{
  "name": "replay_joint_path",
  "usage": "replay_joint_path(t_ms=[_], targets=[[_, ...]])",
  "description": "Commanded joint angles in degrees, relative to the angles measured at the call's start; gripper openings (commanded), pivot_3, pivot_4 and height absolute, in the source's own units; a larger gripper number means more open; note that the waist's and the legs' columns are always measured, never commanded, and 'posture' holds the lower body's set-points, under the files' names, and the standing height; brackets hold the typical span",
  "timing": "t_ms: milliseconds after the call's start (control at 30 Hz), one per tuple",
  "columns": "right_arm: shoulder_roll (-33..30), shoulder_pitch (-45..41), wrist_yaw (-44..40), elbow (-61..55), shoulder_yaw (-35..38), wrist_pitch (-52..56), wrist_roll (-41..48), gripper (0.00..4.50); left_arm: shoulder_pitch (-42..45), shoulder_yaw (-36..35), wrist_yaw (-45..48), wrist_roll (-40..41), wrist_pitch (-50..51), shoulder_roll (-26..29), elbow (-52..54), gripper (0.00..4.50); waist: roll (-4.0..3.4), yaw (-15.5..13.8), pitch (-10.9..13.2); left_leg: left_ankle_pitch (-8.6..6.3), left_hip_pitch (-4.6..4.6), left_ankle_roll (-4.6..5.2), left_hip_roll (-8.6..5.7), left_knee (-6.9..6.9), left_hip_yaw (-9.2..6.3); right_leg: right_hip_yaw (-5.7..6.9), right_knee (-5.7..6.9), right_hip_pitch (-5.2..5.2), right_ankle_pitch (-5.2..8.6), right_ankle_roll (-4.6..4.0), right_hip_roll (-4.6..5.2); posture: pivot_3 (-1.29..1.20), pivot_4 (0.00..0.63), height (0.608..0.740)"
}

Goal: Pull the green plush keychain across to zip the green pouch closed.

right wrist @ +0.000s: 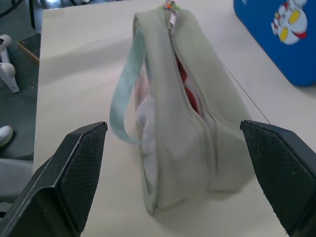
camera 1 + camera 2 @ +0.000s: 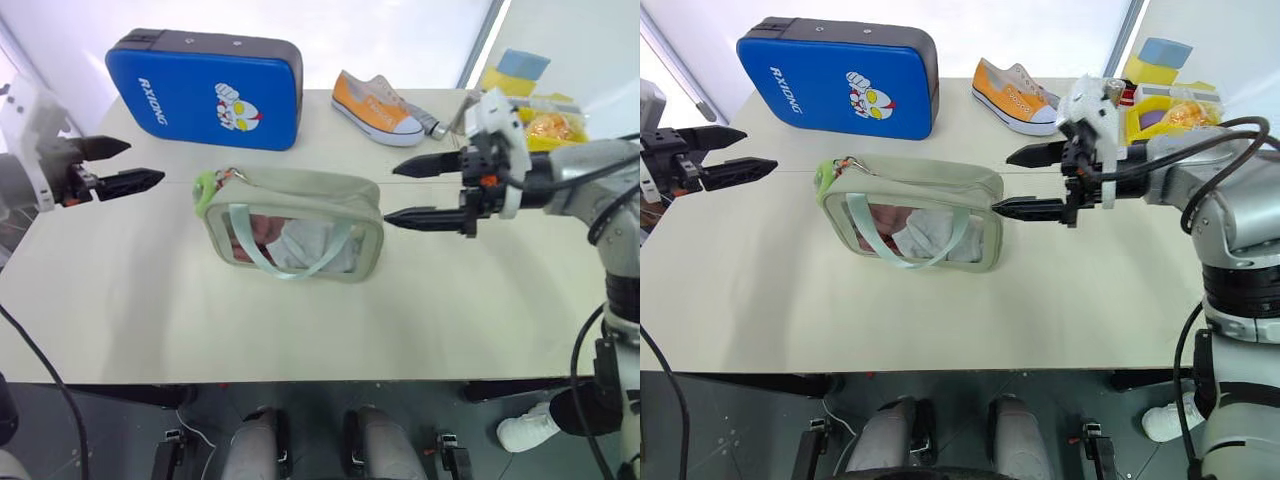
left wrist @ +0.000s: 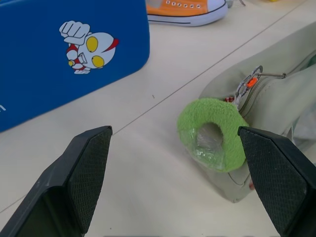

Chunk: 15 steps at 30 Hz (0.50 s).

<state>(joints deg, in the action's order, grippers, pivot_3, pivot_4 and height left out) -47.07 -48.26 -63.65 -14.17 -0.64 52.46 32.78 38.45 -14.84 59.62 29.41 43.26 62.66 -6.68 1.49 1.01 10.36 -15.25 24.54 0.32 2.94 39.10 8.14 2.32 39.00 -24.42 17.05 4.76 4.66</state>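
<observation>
Left eye view: pouch (image 2: 293, 222) lies mid-counter (image 2: 120, 310), keychain (image 2: 205, 192) at its nine-o'clock end. Both jaws stand apart, empty. Left gripper (image 2: 128, 165) should pinch the keychain; right gripper (image 2: 408, 191) should brace the three-o'clock end.

The pale sage-green soft pouch with a clear window (image 2: 293, 222) lies in the middle of the beige table (image 2: 120, 300). The small lime-green fuzzy ring keychain (image 2: 205, 190) hangs at its left end. Behind it, far left, stands the large blue padded case (image 2: 205, 88). The orange canvas sneaker (image 2: 376, 107) lies at the back, just right of centre.
</observation>
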Motion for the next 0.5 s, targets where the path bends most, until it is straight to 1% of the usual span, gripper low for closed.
replay_joint_path(t_ms=[33, 100, 133, 233, 267, 300, 367, 500], targets=[[1.8, 1.1, 2.6, -1.0, -2.0, -3.3, -2.1, 4.50, 1.8, -0.2, -2.0, -0.8, -2.9, -1.9, 0.5, 4.34, 0.00, -0.1, 0.0, 0.00, 0.00, 0.00, -0.01, 0.01, 0.00, 0.00, 0.00, 0.01, 0.00, 0.00, 0.01, 0.00, 0.150, 0.740], [2.9, 1.4, 3.3, 0.2, -3.8, -5.4, -3.8, 3.98, 3.2, 0.5, -3.7, -1.4, -3.3, -3.9, 0.0, 4.50, 0.02, -0.3, 0.0, 0.00, 0.01, 0.00, -0.02, 0.04, 0.00, 0.00, 0.00, 0.02, 0.00, 0.00, 0.01, 0.00, 0.150, 0.740], [3.1, 1.6, 3.5, 0.6, -4.4, -6.2, -4.5, 3.69, 3.3, 0.6, -3.9, -1.2, -3.1, -4.5, 0.4, 4.50, 0.02, -0.4, 0.0, 0.00, 0.03, 0.01, -0.03, 0.05, -0.01, 0.00, 0.00, 0.03, 0.00, 0.00, 0.01, 0.00, 0.150, 0.740], [3.3, 2.6, 3.2, 0.0, -5.6, -7.4, -5.0, 2.07, 2.6, 1.1, -4.3, -1.2, -2.8, -5.6, 2.1, 4.50, 0.02, -0.3, 0.0, 0.00, 0.05, 0.01, -0.05, 0.06, -0.01, 0.00, 0.00, 0.02, -0.01, 0.01, 0.01, 0.00, 0.150, 0.740], [3.3, 2.9, 3.1, -0.5, -6.0, -7.5, -5.1, 1.61, 2.3, 1.3, -4.3, -1.3, -2.9, -5.8, 2.4, 4.50, 0.02, -0.2, 0.0, 0.00, 0.05, 0.01, -0.04, 0.06, -0.01, 0.00, 0.00, 0.02, -0.01, 0.01, 0.01, 0.00, 0.150, 0.740], [3.2, 3.5, 2.9, -1.1, -6.3, -7.9, -5.2, 0.95, 1.9, 1.5, -4.4, -1.4, -3.0, -6.1, 2.5, 4.50, 0.02, -0.2, 0.0, 0.00, 0.05, 0.01, -0.04, 0.05, -0.01, 0.00, 0.00, 0.02, -0.01, 0.01, 0.00, 0.00, 0.150, 0.740], [3.1, 4.5, 2.6, -1.6, -7.0, -8.4, -5.6, 0.02, 1.4, 2.0, -4.8, -1.7, -3.4, -6.9, 2.3, 4.50, 0.02, -0.1, 0.0, 0.00, 0.05, 0.01, -0.03, 0.04, -0.01, 0.00, 0.00, 0.01, -0.01, 0.01, 0.00, 0.00, 0.150, 0.740], [3.2, 4.7, 2.5, -1.1, -8.0, -9.8, -6.7, 0.02, 1.0, 3.3, -5.0, -2.7, -4.5, -8.8, 0.0, 4.50, 0.04, 0.0, 0.0, 0.00, -0.01, 0.00, -0.01, 0.05, -0.01, 0.00, 0.02, 0.03, -0.01, 0.01, -0.03, 0.00, 0.150, 0.740]])
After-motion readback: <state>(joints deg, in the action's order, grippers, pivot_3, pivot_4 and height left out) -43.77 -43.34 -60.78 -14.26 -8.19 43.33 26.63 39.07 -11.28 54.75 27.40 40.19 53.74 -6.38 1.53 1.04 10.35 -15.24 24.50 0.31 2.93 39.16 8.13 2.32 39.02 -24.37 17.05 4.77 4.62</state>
